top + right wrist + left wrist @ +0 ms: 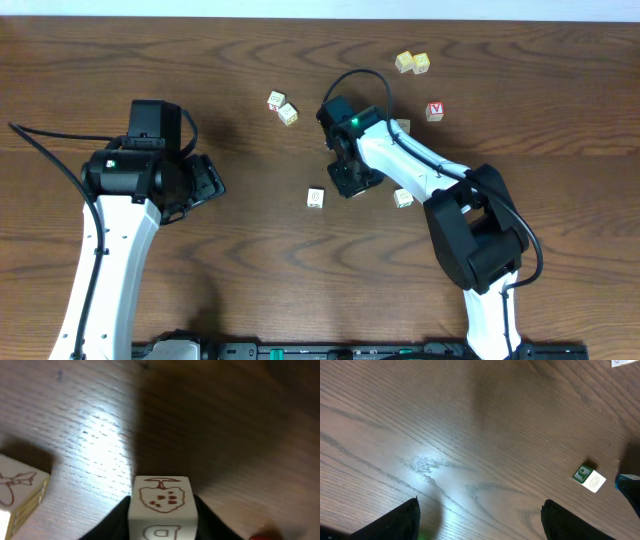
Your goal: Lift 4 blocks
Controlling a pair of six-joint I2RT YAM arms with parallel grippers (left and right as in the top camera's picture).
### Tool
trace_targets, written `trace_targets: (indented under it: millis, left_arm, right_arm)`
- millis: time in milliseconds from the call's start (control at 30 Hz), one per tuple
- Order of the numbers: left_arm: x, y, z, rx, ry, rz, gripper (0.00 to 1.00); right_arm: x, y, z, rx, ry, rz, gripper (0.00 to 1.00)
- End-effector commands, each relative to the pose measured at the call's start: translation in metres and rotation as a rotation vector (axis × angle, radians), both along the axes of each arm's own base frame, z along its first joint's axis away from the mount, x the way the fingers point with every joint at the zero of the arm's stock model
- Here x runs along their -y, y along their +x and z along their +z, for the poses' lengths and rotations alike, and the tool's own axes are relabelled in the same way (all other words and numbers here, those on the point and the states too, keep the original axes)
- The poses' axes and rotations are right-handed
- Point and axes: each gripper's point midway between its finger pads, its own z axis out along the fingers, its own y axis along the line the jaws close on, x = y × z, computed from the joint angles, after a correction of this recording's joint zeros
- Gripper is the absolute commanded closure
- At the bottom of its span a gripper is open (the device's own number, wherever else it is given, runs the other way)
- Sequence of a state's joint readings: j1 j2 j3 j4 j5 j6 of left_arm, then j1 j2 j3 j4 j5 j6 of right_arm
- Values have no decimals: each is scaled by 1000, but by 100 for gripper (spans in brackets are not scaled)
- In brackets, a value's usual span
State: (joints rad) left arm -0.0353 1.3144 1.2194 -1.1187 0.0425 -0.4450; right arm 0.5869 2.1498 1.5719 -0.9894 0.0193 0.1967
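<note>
Where right end effector [161, 521] clamps, block [161, 500] sits between.

Arms: two, the left arm [105, 250] and the right arm [480, 235].
Grippers: two, the left gripper [480, 505] and the right gripper [350, 185].
Cubes in the overhead view: eight.
Yellow-topped cubes: two, first yellow cube [404, 62] and second yellow cube [421, 64].
Red-faced cube [434, 111]: one.
Pale blocks on the table: five, block A [276, 100], block B [288, 114], block C [402, 126], block D [315, 198] and block E [403, 198].
Pale blocks between the right gripper's fingers, shown by the right wrist view: one, block F [161, 502].
</note>
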Motion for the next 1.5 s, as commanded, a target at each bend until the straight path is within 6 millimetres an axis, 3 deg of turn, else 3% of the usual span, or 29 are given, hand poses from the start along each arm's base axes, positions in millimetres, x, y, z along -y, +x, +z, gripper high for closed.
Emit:
trace_targets:
  millis: [0, 133, 267, 433, 667, 1000, 1267, 1367, 1467]
  left_arm:
    - [-1, -2, -2, -9, 0, 10, 22]
    - [-1, -2, -2, -9, -6, 20, 22]
    - [-1, -2, -2, -8, -14, 47, 22]
    - [-1, -2, -2, -9, -15, 52, 22]
    - [-1, -2, -2, -9, -15, 52, 22]
    - [-1, -2, -2, -9, -15, 52, 22]
    - [-1, -2, -2, -9, -15, 52, 22]
    - [-1, -2, -2, -9, -15, 52, 22]
    - [-1, -2, -2, -9, -15, 52, 22]
  right_arm:
    - [-2, -6, 1, -18, -10, -126, 74]
    - [1, -15, 1, -56, -21, -219, 73]
    - [-18, -29, 3, -148, 74, -295, 75]
    - [-23, -31, 3, -150, 76, -390, 76]
    - [-37, -32, 2, -125, 94, -393, 78]
    - [-40, -33, 1, -106, 81, -389, 78]
    - [-45, -32, 1, -96, 92, -369, 75]
    - [-45, -32, 1, -92, 91, -356, 67]
    - [-45, -32, 1, -93, 91, -355, 65]
